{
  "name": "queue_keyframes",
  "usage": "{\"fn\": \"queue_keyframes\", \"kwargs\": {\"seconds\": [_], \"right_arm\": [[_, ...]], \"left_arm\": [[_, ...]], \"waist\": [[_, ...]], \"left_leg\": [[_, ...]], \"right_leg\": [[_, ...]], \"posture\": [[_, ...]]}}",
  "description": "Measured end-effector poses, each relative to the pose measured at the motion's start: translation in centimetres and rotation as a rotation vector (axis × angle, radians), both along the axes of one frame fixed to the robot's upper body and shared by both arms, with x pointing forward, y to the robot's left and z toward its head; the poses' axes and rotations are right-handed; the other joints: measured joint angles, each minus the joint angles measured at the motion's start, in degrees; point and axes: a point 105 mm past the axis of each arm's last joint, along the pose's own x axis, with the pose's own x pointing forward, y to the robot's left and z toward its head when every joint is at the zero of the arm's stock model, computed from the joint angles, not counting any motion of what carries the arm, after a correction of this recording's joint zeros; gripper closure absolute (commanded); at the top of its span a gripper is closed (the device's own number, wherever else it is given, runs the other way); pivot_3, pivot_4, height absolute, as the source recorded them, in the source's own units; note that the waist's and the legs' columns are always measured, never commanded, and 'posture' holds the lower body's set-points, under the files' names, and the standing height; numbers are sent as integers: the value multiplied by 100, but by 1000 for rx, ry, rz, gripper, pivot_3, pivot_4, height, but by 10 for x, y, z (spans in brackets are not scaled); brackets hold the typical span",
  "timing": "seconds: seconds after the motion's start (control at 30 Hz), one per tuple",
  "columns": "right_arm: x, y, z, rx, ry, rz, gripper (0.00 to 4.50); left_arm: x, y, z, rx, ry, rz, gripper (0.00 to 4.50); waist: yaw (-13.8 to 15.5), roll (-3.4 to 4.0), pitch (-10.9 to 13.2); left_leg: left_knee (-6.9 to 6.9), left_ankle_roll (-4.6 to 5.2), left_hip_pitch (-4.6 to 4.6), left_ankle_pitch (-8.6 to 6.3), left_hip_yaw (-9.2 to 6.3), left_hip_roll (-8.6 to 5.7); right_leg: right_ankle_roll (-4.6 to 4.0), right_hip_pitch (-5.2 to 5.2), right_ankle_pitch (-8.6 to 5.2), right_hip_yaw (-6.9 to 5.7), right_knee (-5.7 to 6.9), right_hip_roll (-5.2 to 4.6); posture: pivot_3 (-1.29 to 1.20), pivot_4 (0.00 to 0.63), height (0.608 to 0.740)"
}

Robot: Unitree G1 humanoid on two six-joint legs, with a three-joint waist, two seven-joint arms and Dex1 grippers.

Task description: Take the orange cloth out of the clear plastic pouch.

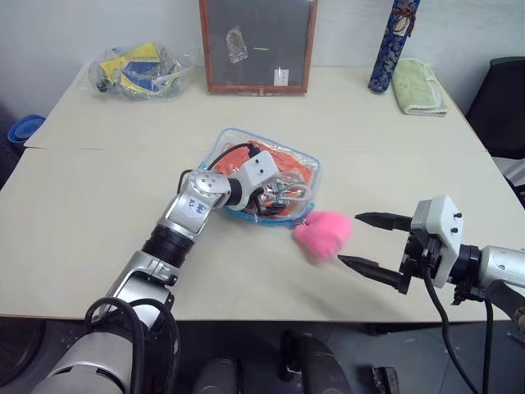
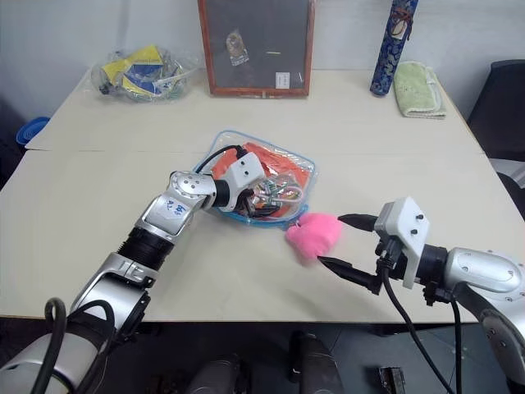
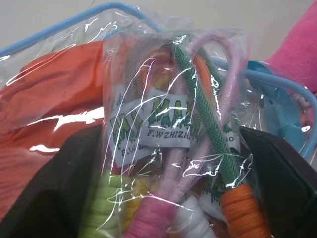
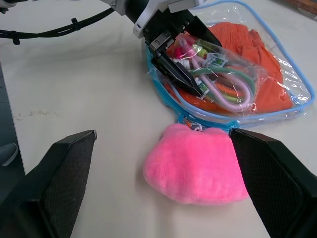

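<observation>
Head view, frame centre: the orange cloth [image 1: 299, 168] lies inside the clear pouch [image 1: 225, 141] on the worktop [image 1: 74, 222].

Right wrist view, top: my left claw [image 4: 190, 74] straddles a small packet [image 4: 223, 79], not clamped.

My right claw [image 2: 344, 242] gapes empty.

Cloth looks soft and light; I'd pinch a fold.

orange cloth [image 4: 257, 89] crumpled inside flat clear plastic pouch [image 4: 297, 89]

A pale tabletop [image 1: 98, 222] carries the clear plastic pouch [image 1: 305, 161] at its middle, a pink plush heart [image 1: 323, 234] just right of it, and far back a crinkly bag [image 1: 139, 71], framed board [image 1: 257, 45], patterned tube [image 1: 393, 45] and green towel [image 1: 418, 87].
</observation>
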Motion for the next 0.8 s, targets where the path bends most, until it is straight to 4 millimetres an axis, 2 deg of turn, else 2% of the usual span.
{"fn": "queue_keyframes", "kwargs": {"seconds": [0.23, 0.37, 0.43, 0.5, 0.6, 0.7, 0.77, 0.8], "right_arm": [[1, 1, 3, -3, -15, 5, 0], [2, 4, 4, -5, -26, 24, 0], [2, 9, 4, -5, -27, 54, 0], [4, 14, 9, -5, -46, 84, 0], [6, 21, 16, 6, -59, 123, 0], [4, 33, 22, 18, -62, 194, 0], [2, 39, 22, 26, -54, 232, 0], [2, 41, 23, 36, -48, 245, 0]], "left_arm": [[-4, -2, 5, -11, 9, -19, 3172], [-5, 5, 17, -65, 17, 1, 3172], [-3, 20, 31, -131, 14, 60, 3172], [6, 53, 46, -179, -16, 186, 3172], [15, 123, 60, -219, -71, 435, 3172], [7, 208, 50, -235, -68, 746, 3172], [-8, 256, 39, -214, -59, 915, 3172], [-15, 274, 32, -203, -48, 979, 3172]], "waist": [[0, 0, 0], [-14, 0, 0], [-37, 0, 0], [-87, 0, 0], [-137, 0, 0], [-155, -1, 1], [-152, -3, 0], [-144, -3, 0]], "left_leg": [[1, 0, 0, 0, 0, 0], [0, 0, 1, 0, -1, 2], [1, 0, 1, 0, 0, 4], [0, -5, 3, 3, 2, 8], [-3, -10, 12, 5, -2, 10], [-3, -10, 8, 5, -8, 12], [-4, -10, 3, 5, -12, 13], [-3, -9, 1, 4, -13, 11]], "right_leg": [[0, 0, 0, 0, 1, -1], [0, -2, 0, 0, 3, 1], [-1, -4, 1, 1, 3, 2], [-5, -5, 2, 3, 5, 4], [-8, -8, 2, -1, 11, 3], [-8, -13, 2, -9, 5, 1], [-8, -15, 2, -15, 0, -2], [-8, -15, 2, -19, 0, -6]], "posture": [[0, 150, 740], [0, 150, 740], [0, 150, 740], [0, 150, 740], [0, 150, 740], [0, 150, 740], [0, 150, 740], [0, 150, 740]]}}
